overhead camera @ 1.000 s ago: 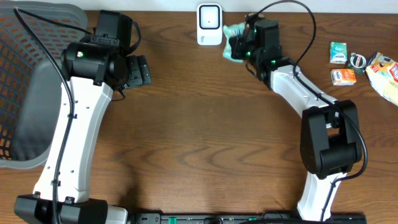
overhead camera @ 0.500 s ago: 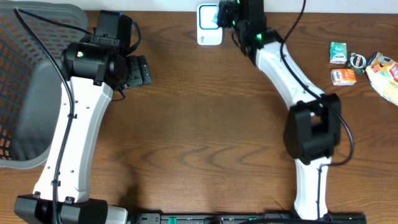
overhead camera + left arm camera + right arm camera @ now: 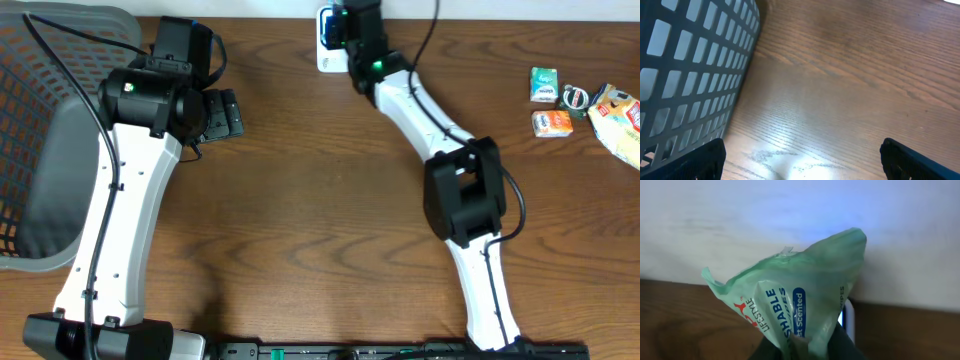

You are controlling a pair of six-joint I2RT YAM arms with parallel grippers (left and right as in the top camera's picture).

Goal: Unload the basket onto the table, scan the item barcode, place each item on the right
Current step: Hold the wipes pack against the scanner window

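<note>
Packet [image 3: 795,295] sits pinched by its lower end in the right tool [image 3: 344,25], which is clenched on it so that the crumpled body stands up free of the fingers and one printed face is left bare for reading. The right arm reaches to the far edge of the bench [image 3: 330,220], near its middle, and holds the packet right over the white scanner [image 3: 326,55] that stands there. A bluish glow falls on the pale wall [image 3: 715,220] behind the packet, so the scan looks to be under way or about to be. No barcode shows from the wrist view, and which face is turned to the scanner cannot be told. The packet is a soft, pale green plastic pouch, wrinkled and folded to a ragged peak, with dark lettering, a red mark near one edge and a dark blue oval bearing the word "Scented". It looks limp and likely to flex, so a crease could hide the code. The left tool [image 3: 222,113] hangs released and empty over the left part of the bench, just beside the grey basket [image 3: 50,120] at the far left corner, seemingly parked out of the way. A few small packs [image 3: 552,123] lie near the far right corner, well apart from the scanner.
</note>
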